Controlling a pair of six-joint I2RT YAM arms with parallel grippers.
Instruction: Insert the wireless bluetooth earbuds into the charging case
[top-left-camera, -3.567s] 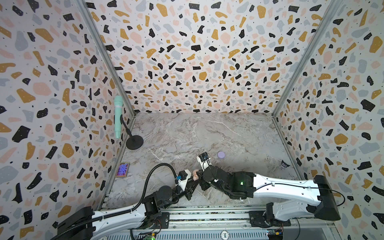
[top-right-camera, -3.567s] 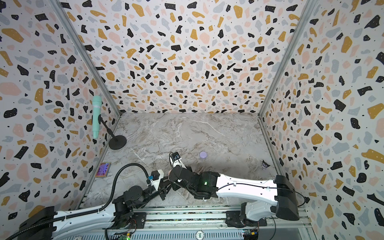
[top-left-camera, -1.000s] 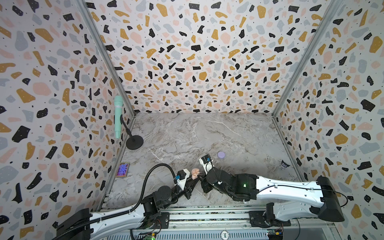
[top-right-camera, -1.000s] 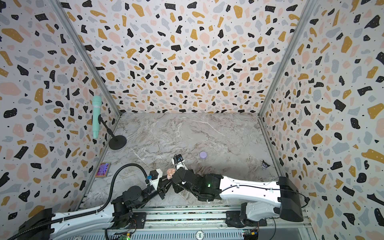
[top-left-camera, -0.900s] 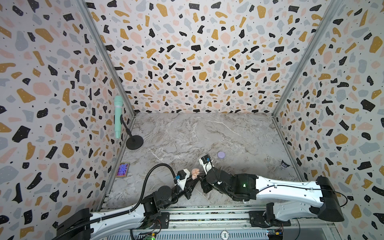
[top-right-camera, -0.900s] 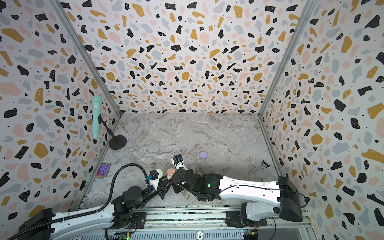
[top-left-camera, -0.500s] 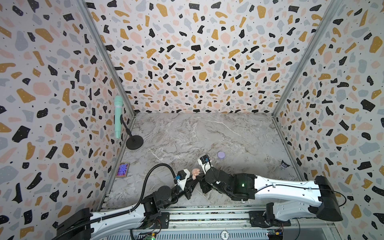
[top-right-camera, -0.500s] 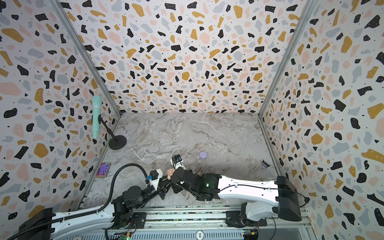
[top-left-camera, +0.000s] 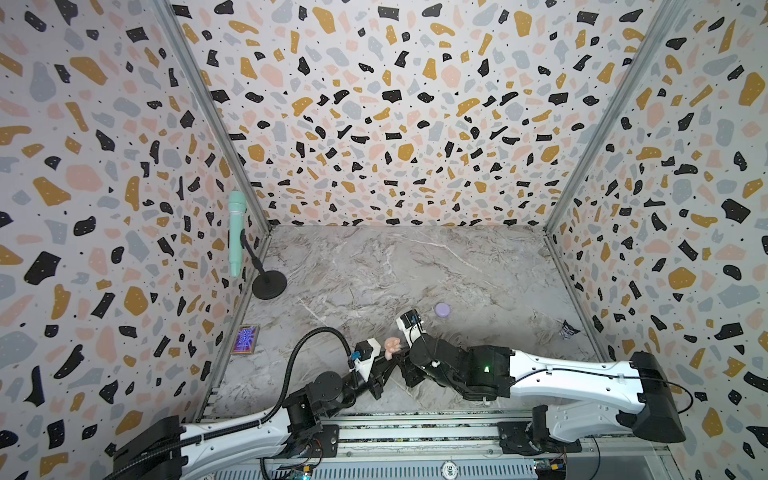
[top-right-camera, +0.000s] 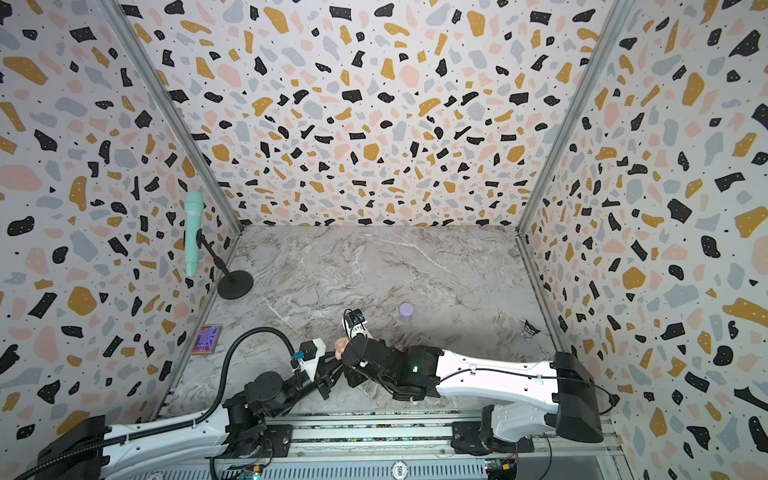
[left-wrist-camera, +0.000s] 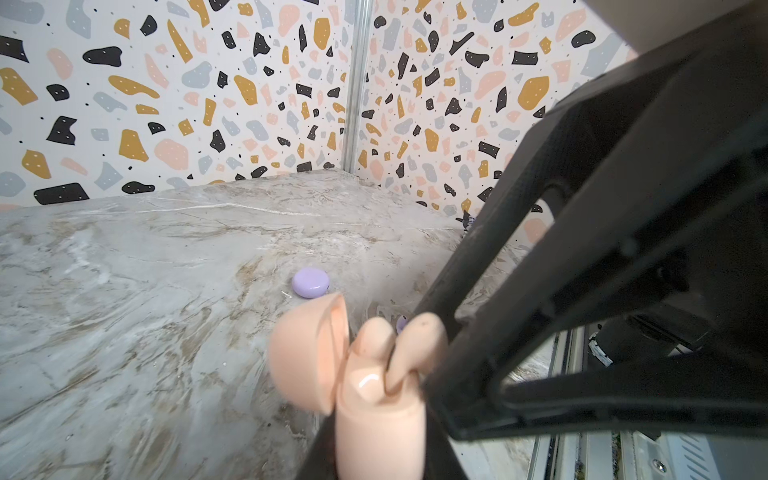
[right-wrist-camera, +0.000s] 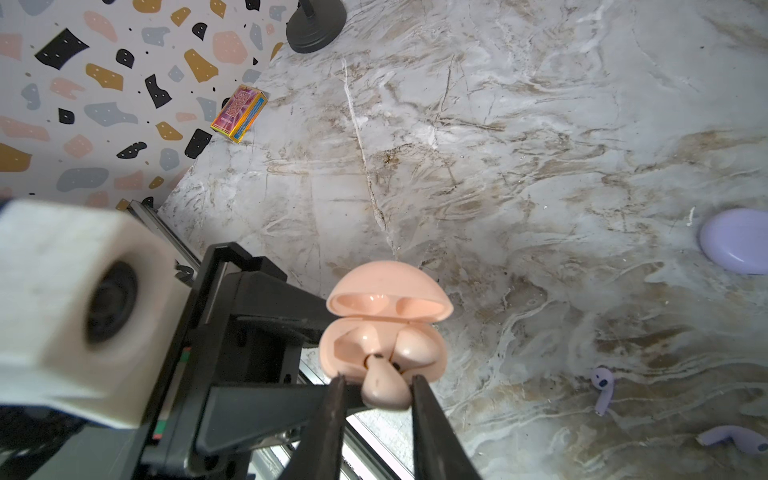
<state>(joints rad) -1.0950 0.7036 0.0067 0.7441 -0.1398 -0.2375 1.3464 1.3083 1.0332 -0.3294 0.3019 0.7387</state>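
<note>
Flanking the pink earbud (right-wrist-camera: 384, 388) are the right hand's (right-wrist-camera: 376, 387) parted fingers (right-wrist-camera: 337, 397).

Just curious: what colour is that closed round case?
The closed case is lavender, clearest in the left wrist view.

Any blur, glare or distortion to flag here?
Left wrist view: the pink case sits near the lens and looks soft. Right wrist view: the white camera housing is out of focus, the case sharp with a small glare. Both top views: wide-angle, walls splay outward.
</note>
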